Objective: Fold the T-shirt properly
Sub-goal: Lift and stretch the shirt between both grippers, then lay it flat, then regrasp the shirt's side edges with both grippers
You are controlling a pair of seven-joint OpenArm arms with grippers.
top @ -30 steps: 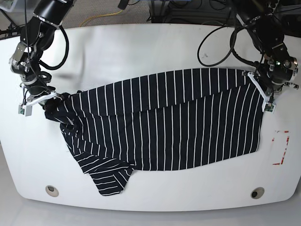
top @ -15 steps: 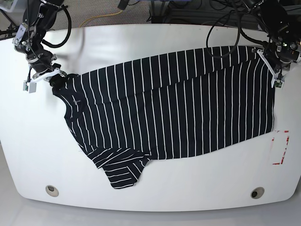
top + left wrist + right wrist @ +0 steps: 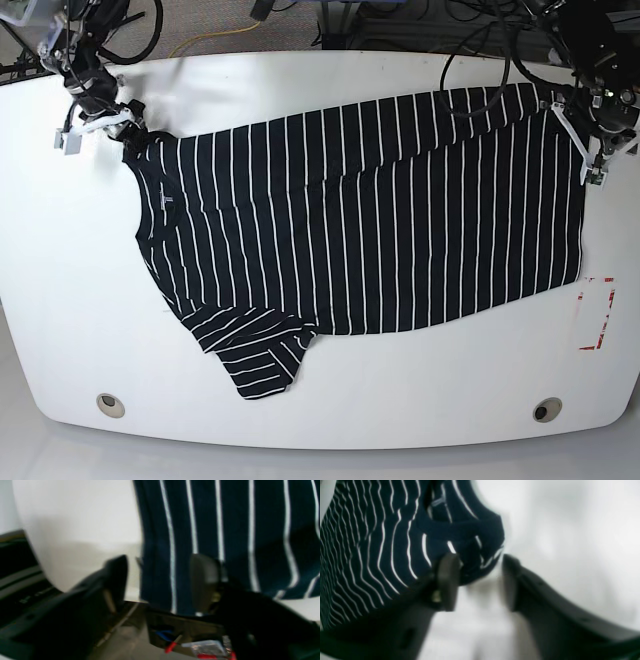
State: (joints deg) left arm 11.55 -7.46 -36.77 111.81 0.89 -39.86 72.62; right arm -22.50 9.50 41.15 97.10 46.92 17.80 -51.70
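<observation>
**Inspector A:** Start with the largest item. The worktop [image 3: 330,410] is white with rounded corners, and a round fitting [image 3: 111,405] sits at its 7 o'clock corner and another [image 3: 547,409] at 5 o'clock. What lies on it?

**Inspector B:** The T-shirt [image 3: 380,220], black with thin white stripes, is spread nearly flat over the middle and the 1 o'clock part of the worktop. Its hem edge runs down the 3 o'clock side and the neck end points to 10 o'clock. One sleeve [image 3: 255,355] is crumpled and folded at 7 o'clock of the garment.

**Inspector A:** The claws?

**Inspector B:** The right claw [image 3: 480,580] is at the 10 o'clock corner of the shirt. In the right wrist view its jaws stand apart, with a bunched fold of striped cloth just beyond the tips. One pad [image 3: 447,580] touches the cloth; the other is clear of it. I record it as released. The left claw [image 3: 160,580] is at the 2 o'clock corner. Its jaws are also spread, with the shirt edge hanging between them and not pinched. The picture is blurred.

**Inspector A:** Minor items?

**Inspector B:** A red-and-white tape marking [image 3: 597,312] on the worktop at 4 o'clock, just beside the shirt.
</observation>
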